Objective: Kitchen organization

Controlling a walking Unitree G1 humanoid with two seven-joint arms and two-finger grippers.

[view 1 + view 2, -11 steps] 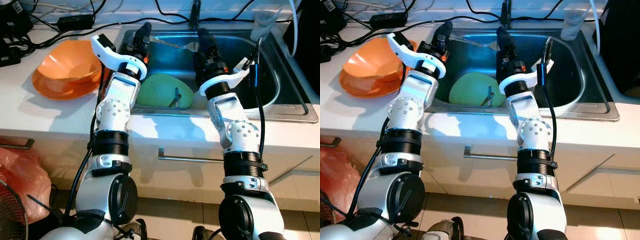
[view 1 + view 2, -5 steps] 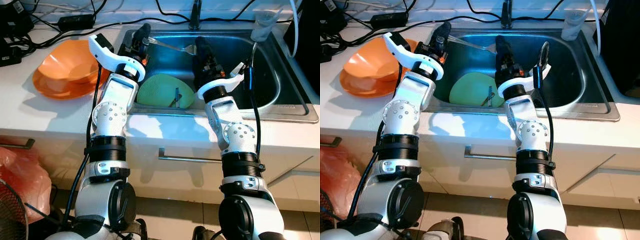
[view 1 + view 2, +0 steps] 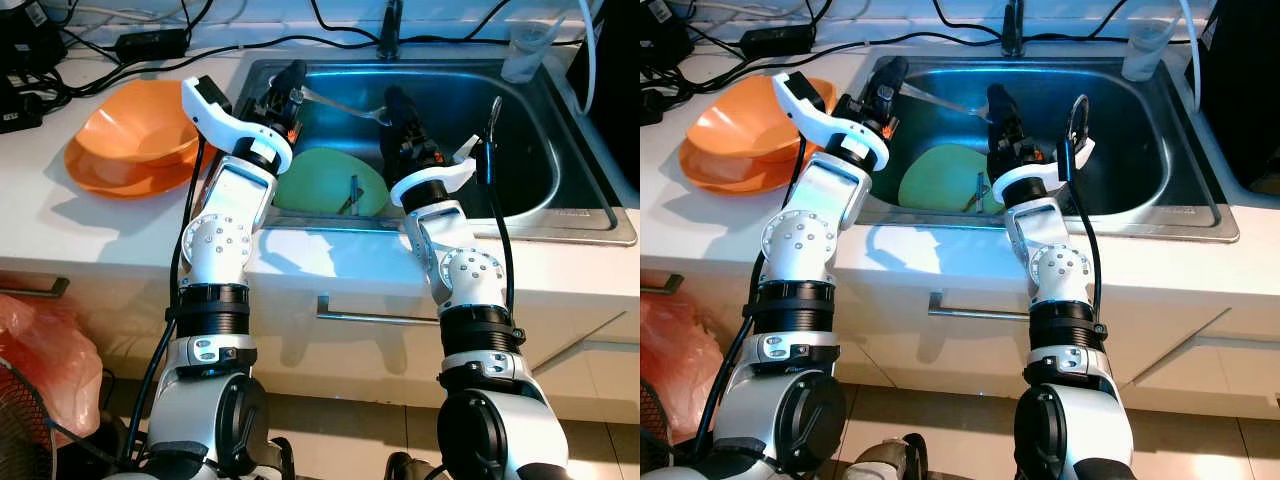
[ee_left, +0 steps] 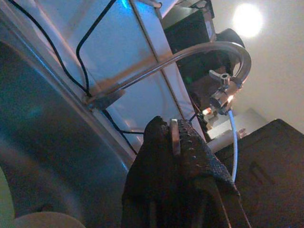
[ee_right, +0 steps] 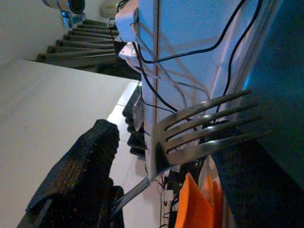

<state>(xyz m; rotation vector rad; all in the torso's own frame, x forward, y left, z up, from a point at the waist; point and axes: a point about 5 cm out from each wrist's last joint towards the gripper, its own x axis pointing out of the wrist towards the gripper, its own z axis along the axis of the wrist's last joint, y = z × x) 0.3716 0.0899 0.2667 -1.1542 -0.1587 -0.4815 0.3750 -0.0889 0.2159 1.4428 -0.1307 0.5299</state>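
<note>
A metal fork (image 3: 340, 102) hangs level over the steel sink (image 3: 530, 150). My left gripper (image 3: 293, 80) is shut on its handle end; in the left wrist view the thin handle (image 4: 175, 137) sits pinched between the black fingers. My right gripper (image 3: 393, 102) is open at the fork's head. In the right wrist view the tines (image 5: 209, 126) lie between the two spread fingers (image 5: 80, 166), and I cannot tell whether they touch. A green plate (image 3: 320, 185) lies tilted in the sink below both grippers, with a dark utensil (image 3: 352, 195) on it.
Orange bowls (image 3: 130, 135) are stacked on the white counter to the left of the sink. The faucet (image 3: 390, 30) rises at the sink's back rim, with a clear plastic cup (image 3: 525, 45) at the back right. Black cables and adapters (image 3: 150, 42) run along the back.
My right gripper has moved left and closer to the fork's head, so the tines now lie between its fingers. The left gripper has kept hold of the handle and shifted slightly.
</note>
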